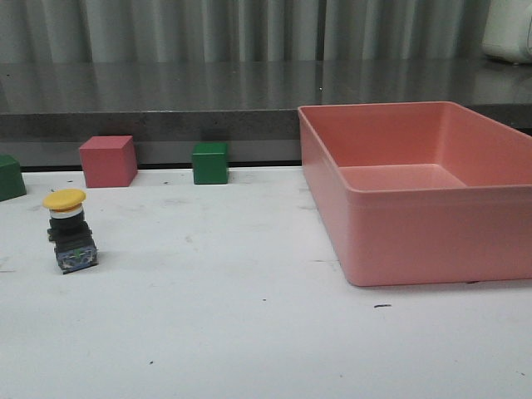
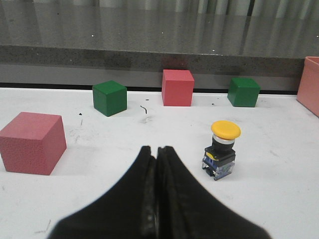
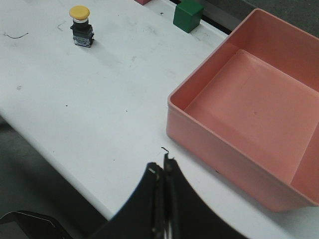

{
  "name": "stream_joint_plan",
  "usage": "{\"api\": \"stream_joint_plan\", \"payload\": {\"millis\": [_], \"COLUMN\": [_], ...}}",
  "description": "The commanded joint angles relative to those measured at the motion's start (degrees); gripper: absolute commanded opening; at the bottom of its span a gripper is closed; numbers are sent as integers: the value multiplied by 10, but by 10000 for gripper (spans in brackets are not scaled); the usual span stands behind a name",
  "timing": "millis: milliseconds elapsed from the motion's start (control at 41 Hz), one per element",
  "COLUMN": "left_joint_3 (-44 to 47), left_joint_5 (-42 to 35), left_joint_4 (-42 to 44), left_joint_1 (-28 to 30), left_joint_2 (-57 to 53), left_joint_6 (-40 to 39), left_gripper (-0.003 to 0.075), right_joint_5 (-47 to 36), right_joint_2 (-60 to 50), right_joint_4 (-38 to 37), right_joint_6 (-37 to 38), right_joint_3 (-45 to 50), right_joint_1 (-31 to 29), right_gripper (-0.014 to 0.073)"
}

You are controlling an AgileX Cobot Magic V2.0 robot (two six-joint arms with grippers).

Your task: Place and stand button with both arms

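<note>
The button (image 1: 70,232) is seen upright on the white desk (image 1: 249,332), yellow cap on top, block base down, on the left side and well apart from the pink bin (image 1: 416,195). Nothing is touching it. Behind it, along the back edge, a pink cube (image 1: 107,161) and a green cube (image 1: 209,163) are lined up; a second green cube (image 1: 10,177) is cut off at the left border.

The left gripper (image 2: 157,152) is held closed and empty, its fingers pressed together, with the button just ahead of it and slightly to one side. The right gripper (image 3: 163,172) is likewise closed on nothing, hung over the near desk edge beside the bin, far from the button.

No arm is visible in the front view, so both appear to be pulled back. Judged from this, the standing step looks already done: the button is placed and balanced, and no grasp is in hand. If anything more is called for, only a clean retreat is needed, with the left gripper kept off the cap so the button is not tipped.
</note>
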Motion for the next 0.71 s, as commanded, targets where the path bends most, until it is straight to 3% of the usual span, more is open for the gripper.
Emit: {"api": "stream_joint_plan", "payload": {"millis": [0,683], "left_joint_3": [10,8], "left_joint_5": [-86,-84], "left_joint_4": [-1,3], "left_joint_1": [1,1], "left_joint_2": [-11,-19], "left_joint_6": [0,-6], "left_gripper": [-20,-20], "right_joint_5": [-38,-39], "right_joint_2": [0,0], "right_joint_4": [-2,-2], "right_joint_6": [-2,-2], "right_joint_3": [-13,-13], "right_joint_1": [-2,-2], "right_gripper": [-68,-68]}}
